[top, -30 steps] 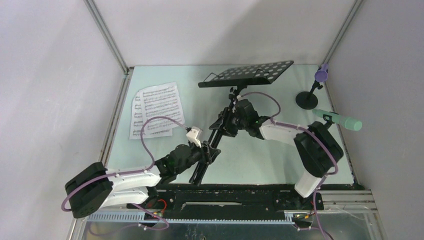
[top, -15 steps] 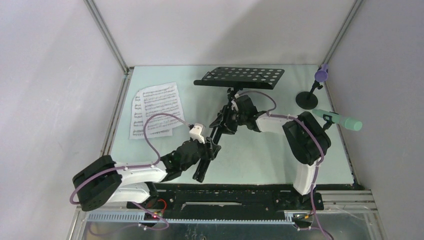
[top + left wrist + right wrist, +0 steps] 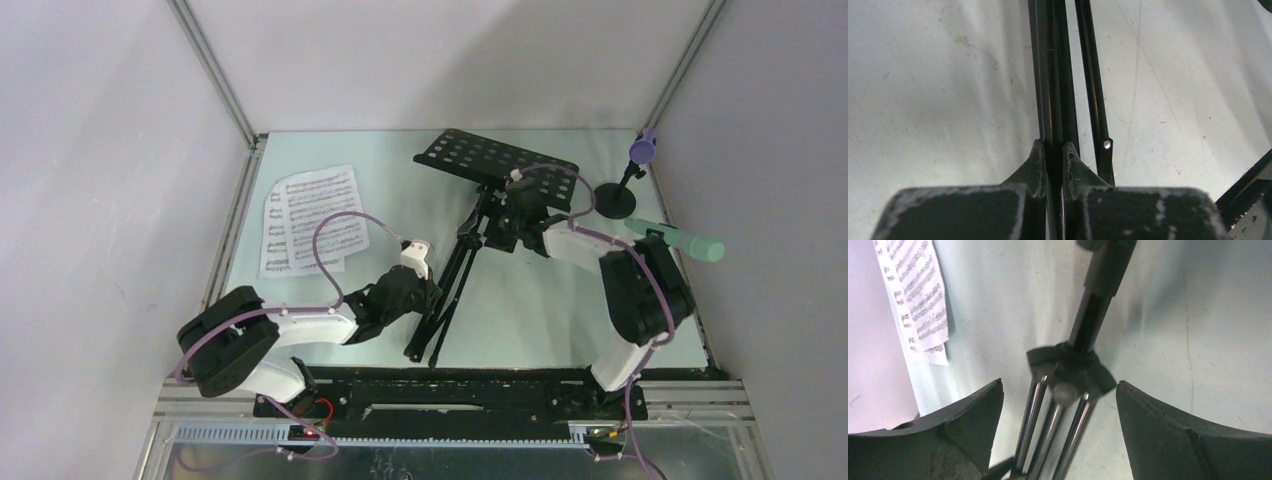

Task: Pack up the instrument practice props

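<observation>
The music rack [image 3: 497, 160] sat tilted, its legs folded close together. The left gripper [image 3: 1053, 150] was pinched tight on one of the rack's legs. The right gripper [image 3: 1058, 390] gaped wide either side of the rack's leg hub, gripping nothing. Sheet-music pages [image 3: 310, 215] lay to the rack's left, and the purple microphone [image 3: 643, 150] and mint-green microphone [image 3: 680, 241] were to its right.
</observation>
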### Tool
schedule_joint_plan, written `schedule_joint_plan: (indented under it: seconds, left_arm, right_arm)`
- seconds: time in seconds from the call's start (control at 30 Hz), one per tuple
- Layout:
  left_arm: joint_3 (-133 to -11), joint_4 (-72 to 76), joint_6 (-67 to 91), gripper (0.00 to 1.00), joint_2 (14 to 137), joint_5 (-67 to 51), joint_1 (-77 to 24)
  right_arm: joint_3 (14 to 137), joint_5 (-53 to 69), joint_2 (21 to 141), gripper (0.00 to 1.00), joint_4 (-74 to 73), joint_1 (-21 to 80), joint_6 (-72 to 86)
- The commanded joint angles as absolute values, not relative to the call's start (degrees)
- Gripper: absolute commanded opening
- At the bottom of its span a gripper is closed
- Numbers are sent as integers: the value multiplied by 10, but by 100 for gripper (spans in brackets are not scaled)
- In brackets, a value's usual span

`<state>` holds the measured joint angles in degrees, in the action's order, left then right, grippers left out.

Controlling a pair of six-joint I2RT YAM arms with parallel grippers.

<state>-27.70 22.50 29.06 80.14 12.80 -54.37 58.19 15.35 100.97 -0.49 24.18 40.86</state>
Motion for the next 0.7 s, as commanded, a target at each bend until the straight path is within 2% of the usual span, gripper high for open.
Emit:
schedule_joint_plan:
  seconds: [0.0, 0.13, 0.3, 0.4, 0.47, 0.57, 0.6, 0.67]
  left_arm:
    - [-318, 259, 284, 0, 823, 78, -505]
    - [-329, 260, 276, 1, 836, 47, -487]
    - [-334, 253, 258, 18, 819, 41, -484]
    - [-345, 236, 245, 34, 805, 39, -484]
    - [-352, 223, 237, 50, 793, 39, -484]
    - [-351, 205, 222, 92, 764, 31, -483]
    - [-349, 198, 219, 98, 749, 31, -484]
    - [-342, 180, 216, 100, 712, 46, -484]
  right_arm:
    - [555, 104, 912, 90, -22, 248, 375]
    - [532, 76, 843, 90, -58, 272, 349]
    - [509, 32, 760, 90, -109, 299, 327]
    - [492, 19, 730, 90, -128, 304, 340]
    - [478, 18, 721, 90, -128, 308, 355]
    - [463, 16, 730, 90, -110, 327, 376]
    - [462, 11, 737, 90, -105, 336, 383]
    - [462, -7, 752, 90, -95, 360, 400]
